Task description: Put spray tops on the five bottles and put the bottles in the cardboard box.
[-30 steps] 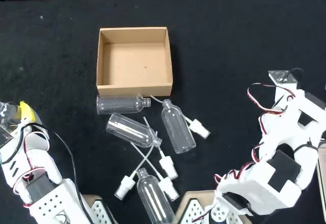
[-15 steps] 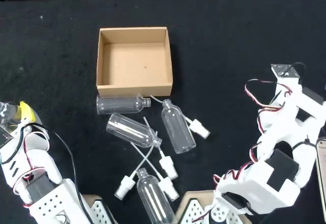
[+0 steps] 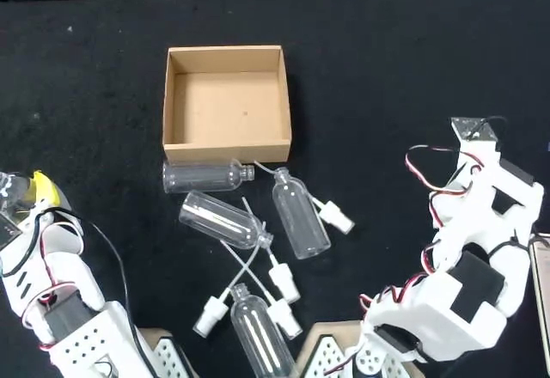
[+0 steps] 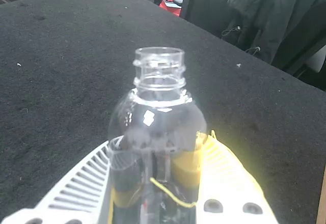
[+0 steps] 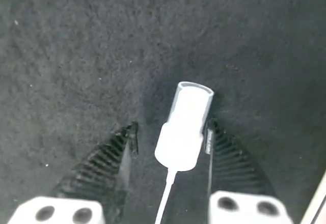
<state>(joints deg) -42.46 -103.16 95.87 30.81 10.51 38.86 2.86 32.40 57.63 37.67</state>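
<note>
**Spray top sitting loose between spread jaws**

The right gripper (image 5: pixel 168 132) is standing spread around a white spray top (image 5: pixel 184 124) in the middle of the right wrist frame. One finger is touching the top's collar, and the other is standing clear of it across a dark gap. Whether the top is lying on the black table (image 3: pixel 412 69) or hanging just above it is hard to judge from this angle. Either way nothing is pinching it, so a lift now is risking leaving it behind or rolling it off the single finger. A one-sided squeeze could also be tipping it, so its thin dip tube, trailing toward the bottom of the frame, ends up askew for the bottle's neck.

The left gripper (image 4: pixel 160 145) is pressing shut on an uncapped bottle (image 4: pixel 158 107), holding it upright at the centre of the left wrist frame. The grip is sitting low on the smooth round body, so a hard downward push could be sliding the bottle through. The cardboard box (image 3: pixel 227 149) is sitting in the upper left of the high frame, with four more bottles (image 3: pixel 301 215) lying below it.
</note>
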